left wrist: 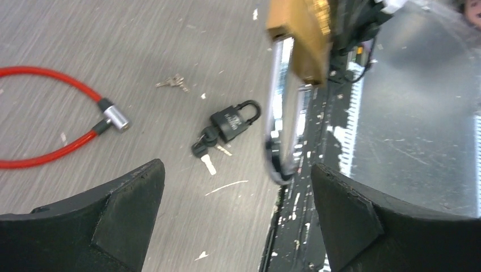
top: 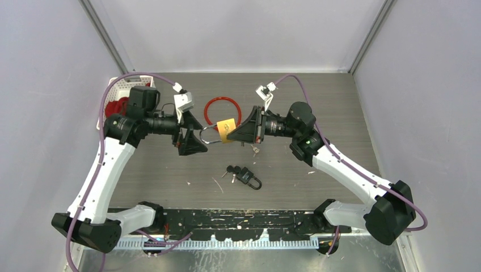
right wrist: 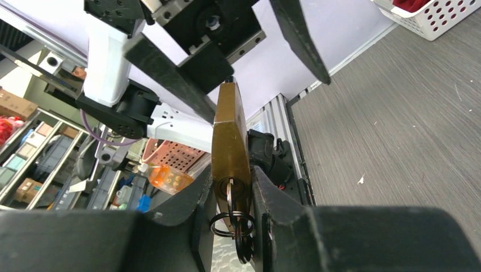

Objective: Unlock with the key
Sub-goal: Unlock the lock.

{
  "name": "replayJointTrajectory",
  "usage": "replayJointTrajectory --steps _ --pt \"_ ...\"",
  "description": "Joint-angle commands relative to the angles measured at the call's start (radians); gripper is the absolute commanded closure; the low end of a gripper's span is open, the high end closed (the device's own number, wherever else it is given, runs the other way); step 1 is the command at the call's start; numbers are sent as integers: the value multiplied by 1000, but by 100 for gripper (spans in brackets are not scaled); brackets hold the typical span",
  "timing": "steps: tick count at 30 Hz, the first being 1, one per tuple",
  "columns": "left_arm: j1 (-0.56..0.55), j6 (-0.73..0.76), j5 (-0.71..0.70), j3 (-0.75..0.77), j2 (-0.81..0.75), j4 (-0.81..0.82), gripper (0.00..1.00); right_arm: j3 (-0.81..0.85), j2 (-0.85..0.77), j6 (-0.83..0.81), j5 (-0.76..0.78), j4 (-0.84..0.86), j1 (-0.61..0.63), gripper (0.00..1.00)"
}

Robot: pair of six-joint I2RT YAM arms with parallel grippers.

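The brass padlock (top: 225,131) is held up off the table (top: 340,113), between the two arms, and everything is judged from it. Its body is clamped flat between the fingers of the right gripper (right wrist: 231,187), which are closed hard on its two broad faces. This looks like a bracing grip, so the lock cannot spin when the key is turned.

In the right wrist view, a key (right wrist: 229,191) is seen seated in the padlock's underside, with a key ring (right wrist: 226,222) hanging below it between the same fingers.

On the far side of the padlock, the steel shackle (left wrist: 281,113) is pointed at the left gripper (left wrist: 236,170). That gripper's fingers are spread wide and nothing is gripped. The shackle sits inside the gap, closer to one finger than the other and apparently touching neither. A grip on the shackle seems to be what is being lined up, giving a second anchor. Whether the shackle has been released cannot be told.

Below the padlock, a small black lock (top: 248,177) with its own keys lies on the table. A red cable (top: 218,107) is looped just beyond the padlock. A white basket (top: 122,90) is well off to the left arm's side.
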Motion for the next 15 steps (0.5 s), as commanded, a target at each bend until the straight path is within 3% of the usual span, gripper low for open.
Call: replayJointTrajectory --steps 1,7,12,15 --pt "-4 35 -147 -15 -30 85 1 27 -28 38 -23 170 2 99" --pt "-3 -63 -193 -59 -62 228 1 14 -13 69 -29 211 3 99" --pt "-3 -175 45 -57 -69 268 1 3 -12 77 -29 222 3 99" --pt "-3 -204 -50 -73 -88 338 1 4 -16 81 -32 223 3 99"
